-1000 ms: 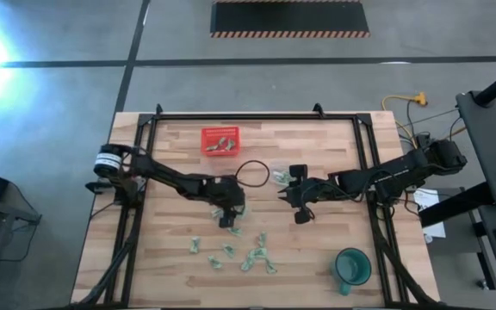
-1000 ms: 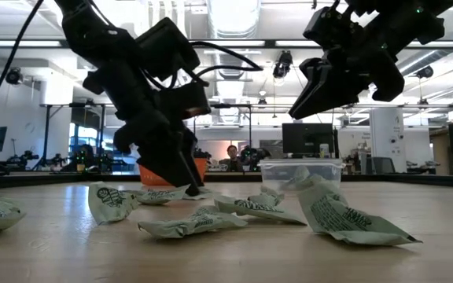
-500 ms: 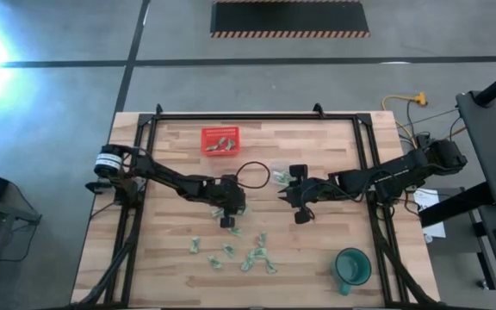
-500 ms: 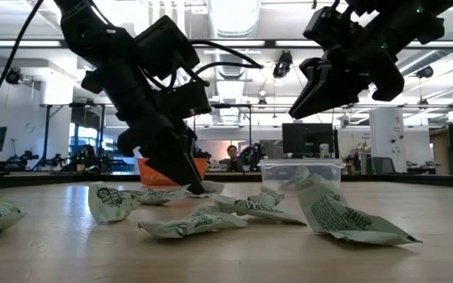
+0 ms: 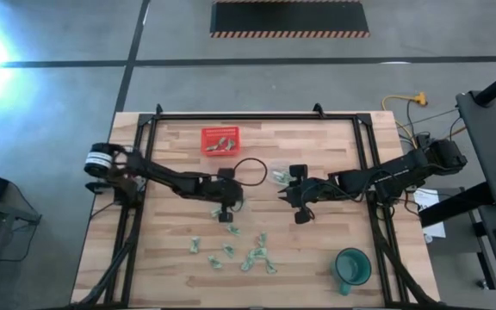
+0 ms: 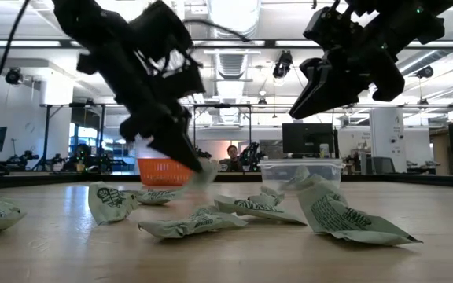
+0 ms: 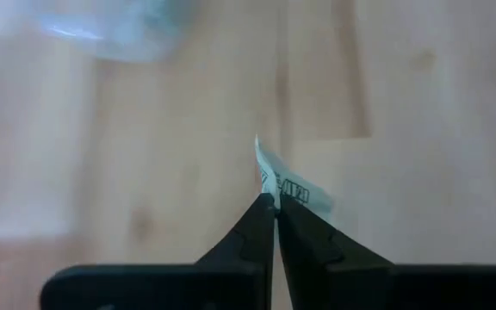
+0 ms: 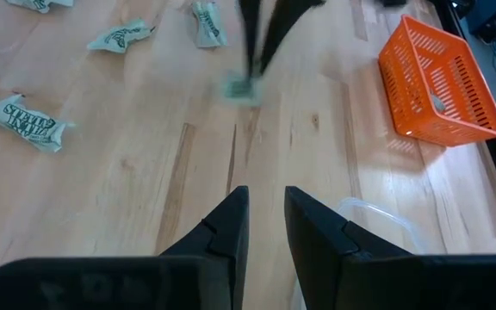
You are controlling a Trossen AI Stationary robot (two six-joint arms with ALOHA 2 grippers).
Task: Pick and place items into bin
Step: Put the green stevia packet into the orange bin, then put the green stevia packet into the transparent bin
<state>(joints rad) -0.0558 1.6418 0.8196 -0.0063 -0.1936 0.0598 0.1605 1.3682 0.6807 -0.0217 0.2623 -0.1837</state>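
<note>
My left gripper point(image 5: 226, 213) is shut on one small pale green wrapped piece point(image 7: 289, 187), a little above the table's middle. It also shows in the low view point(image 6: 197, 163) and, farther off, in the right wrist view point(image 8: 253, 45). Several more pale green pieces point(image 5: 250, 255) lie loose on the wood nearer the front edge, and in the low view point(image 6: 343, 217). The red bin point(image 5: 220, 139) stands at the far side with pieces in it. My right gripper point(image 5: 299, 209) hangs open and empty, above the table to the right of the left gripper. My left gripper pinches the piece by one edge of its wrapper point(image 7: 270, 195) between its two fingertips. The fingers slant down from above. The piece sticks out beyond the fingertips, lifted clear of the table point(image 6: 208, 174).
A clear plastic tub point(image 6: 300, 170) stands near the table's middle, beside a black ring point(image 5: 251, 172). A teal cup point(image 5: 351, 266) stands at the front right. A black frame point(image 5: 257, 116) runs round the table's edges.
My left gripper has risen from the table and gone a little toward the far left, carrying one green piece. The piece lay on the wood among the others and now hangs clear of it. My right gripper has kept still.
</note>
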